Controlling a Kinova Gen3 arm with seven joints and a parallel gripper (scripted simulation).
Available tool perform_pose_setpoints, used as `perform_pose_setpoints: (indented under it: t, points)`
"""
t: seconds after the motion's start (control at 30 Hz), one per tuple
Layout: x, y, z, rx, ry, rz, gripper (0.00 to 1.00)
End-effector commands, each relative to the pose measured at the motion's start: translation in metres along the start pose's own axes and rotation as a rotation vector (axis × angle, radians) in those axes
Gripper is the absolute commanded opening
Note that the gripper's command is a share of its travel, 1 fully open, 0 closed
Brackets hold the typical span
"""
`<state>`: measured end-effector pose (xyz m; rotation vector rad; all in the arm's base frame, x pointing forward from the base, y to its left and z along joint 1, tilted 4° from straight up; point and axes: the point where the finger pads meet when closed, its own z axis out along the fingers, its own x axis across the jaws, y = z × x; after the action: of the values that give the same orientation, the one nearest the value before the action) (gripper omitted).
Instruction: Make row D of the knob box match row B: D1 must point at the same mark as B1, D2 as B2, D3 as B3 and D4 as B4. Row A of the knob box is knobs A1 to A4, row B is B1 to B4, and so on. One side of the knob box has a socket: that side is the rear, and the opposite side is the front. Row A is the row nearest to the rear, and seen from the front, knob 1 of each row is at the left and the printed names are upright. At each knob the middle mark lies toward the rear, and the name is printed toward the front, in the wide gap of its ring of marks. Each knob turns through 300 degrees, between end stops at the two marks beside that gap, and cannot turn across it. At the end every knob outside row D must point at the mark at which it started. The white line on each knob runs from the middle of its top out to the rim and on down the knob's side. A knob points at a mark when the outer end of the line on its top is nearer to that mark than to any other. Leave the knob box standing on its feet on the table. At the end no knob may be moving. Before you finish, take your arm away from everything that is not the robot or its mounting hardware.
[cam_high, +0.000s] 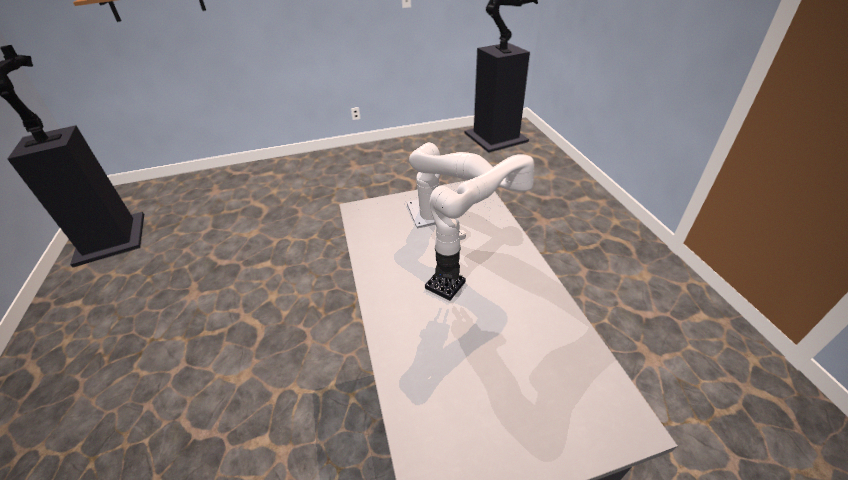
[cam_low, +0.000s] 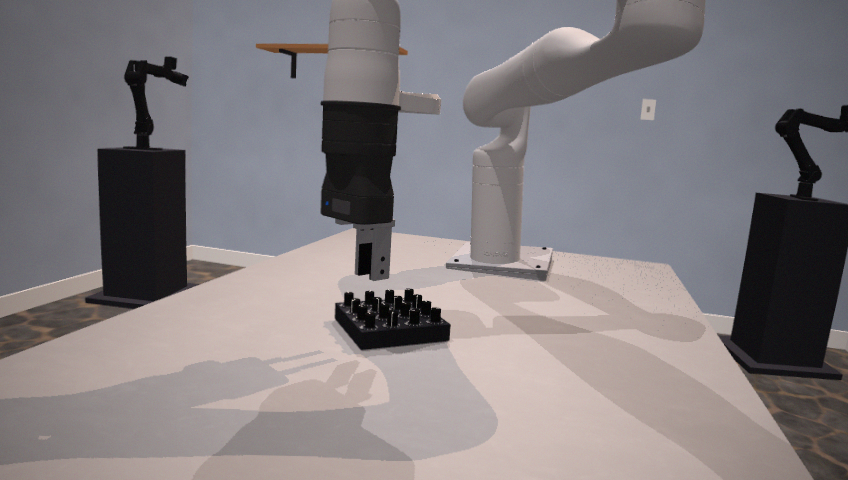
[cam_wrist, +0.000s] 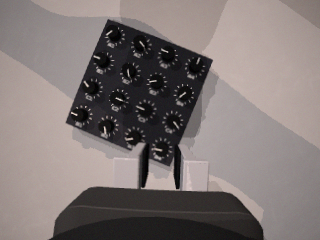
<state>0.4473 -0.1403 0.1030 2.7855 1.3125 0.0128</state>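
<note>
Zero contact with knob box (cam_high: 445, 286) (cam_low: 404, 337) (cam_wrist: 136, 90); gripper (cam_high: 446, 278) (cam_low: 373, 277) (cam_wrist: 161, 159) hovering above, jaws parted, nothing between; box flat on table (cam_high: 505, 368) (cam_low: 535, 410) (cam_wrist: 30, 150), toward twelve o'clock from fingertips in wrist view.

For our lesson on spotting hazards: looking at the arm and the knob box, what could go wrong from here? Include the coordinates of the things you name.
The open jaws (cam_low: 373, 278) hang above the knob box (cam_high: 445, 286) (cam_low: 404, 337) (cam_wrist: 139, 92), near its edge. Coming down slightly off line, a finger might land on a knob top. The knobs stand close together, so a finger could nudge a neighbour off its mark. A sideways push might also slide the box, as nothing visible clamps it.
</note>
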Motion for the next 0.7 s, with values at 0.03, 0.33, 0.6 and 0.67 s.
perform_pose_setpoints:
  t: [0.03,0.33,0.6,0.67]
  points:
    - [0.000,0.000,0.004,0.000,-0.001,0.001,0.46]
    - [0.000,0.000,0.013,0.000,-0.001,0.001,0.46]
    - [0.000,0.000,0.023,0.000,-0.001,0.001,0.46]
    - [0.000,0.000,0.026,0.000,-0.001,0.001,0.46]
